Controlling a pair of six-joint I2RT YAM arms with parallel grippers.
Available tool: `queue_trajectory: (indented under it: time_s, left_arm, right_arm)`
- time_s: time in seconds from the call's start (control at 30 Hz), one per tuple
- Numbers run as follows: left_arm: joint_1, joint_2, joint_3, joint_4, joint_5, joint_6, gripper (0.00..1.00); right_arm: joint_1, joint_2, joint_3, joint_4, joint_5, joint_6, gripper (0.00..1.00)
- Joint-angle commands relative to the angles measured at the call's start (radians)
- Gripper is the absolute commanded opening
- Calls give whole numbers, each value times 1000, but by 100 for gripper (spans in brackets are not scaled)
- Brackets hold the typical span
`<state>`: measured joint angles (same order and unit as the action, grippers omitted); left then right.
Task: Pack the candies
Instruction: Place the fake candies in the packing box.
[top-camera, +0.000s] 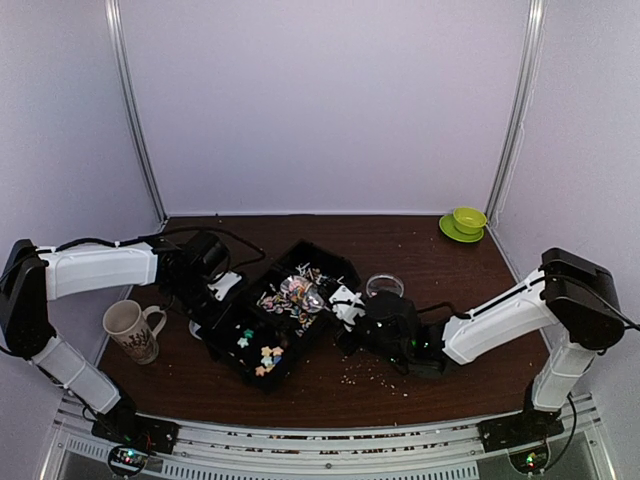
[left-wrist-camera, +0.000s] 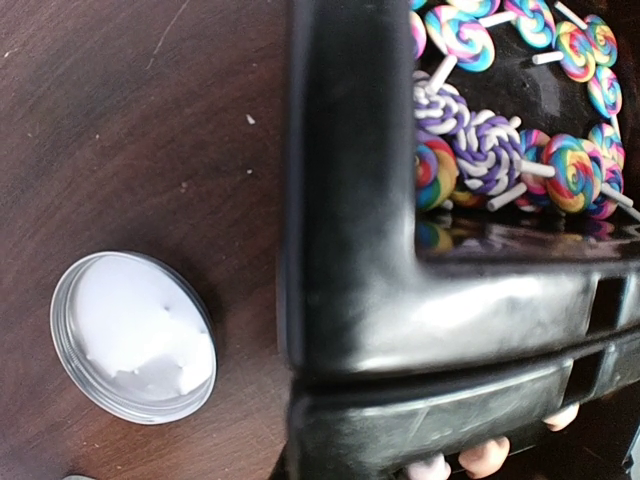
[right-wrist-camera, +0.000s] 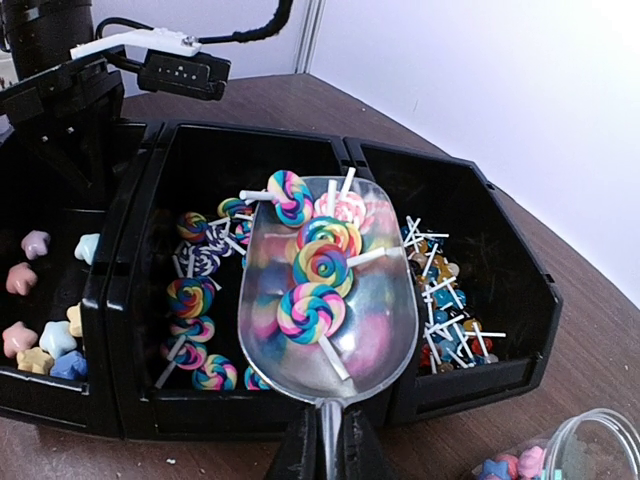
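black three-compartment tray (right-wrist-camera: 62, 402) of candies (right-wrist-camera: 190, 297), one scoop (right-wrist-camera: 385, 330)

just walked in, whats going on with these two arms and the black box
The right end effector is shut on the handle of a metal scoop loaded with swirl lollipops, held over the middle compartment of the black tray, which has more lollipops in it. The left end effector is closed at the tray's far left corner, apparently steadying it. Star-shaped candies sit in the left compartment, small stick candies in the right.
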<state>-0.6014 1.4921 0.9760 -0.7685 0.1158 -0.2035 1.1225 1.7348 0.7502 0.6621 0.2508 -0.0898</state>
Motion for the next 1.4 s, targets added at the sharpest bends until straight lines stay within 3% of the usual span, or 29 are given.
queue_trajectory:
  time_s: [0.0, 0.3, 0.6, 0.8, 0.97, 1.0, 1.37]
  left_arm:
    - [19, -62, 39, 140, 43, -14, 0]
    - [26, -64, 39, 136, 39, -18, 0]
    - [26, -71, 39, 132, 27, -21, 0]
    - [25, -72, 39, 130, 27, -22, 0]
    - [25, -72, 38, 129, 24, -22, 0]
    - [25, -70, 38, 128, 23, -23, 0]
    - [25, -66, 42, 124, 19, -27, 0]
  right_arm:
    - [-10, -72, -47, 96, -1, 8, 0]
    - [-20, -132, -101, 201, -214, 108, 0]
    - [-39, -221, -149, 242, -260, 170, 0]
    - [-43, -274, -135, 162, -256, 165, 0]
    - [-32, -347, -114, -28, -118, 112, 0]
    - [-33, -411, -120, -154, -30, 93, 0]
    - [-37, -684, -87, -712, 152, 123, 0]
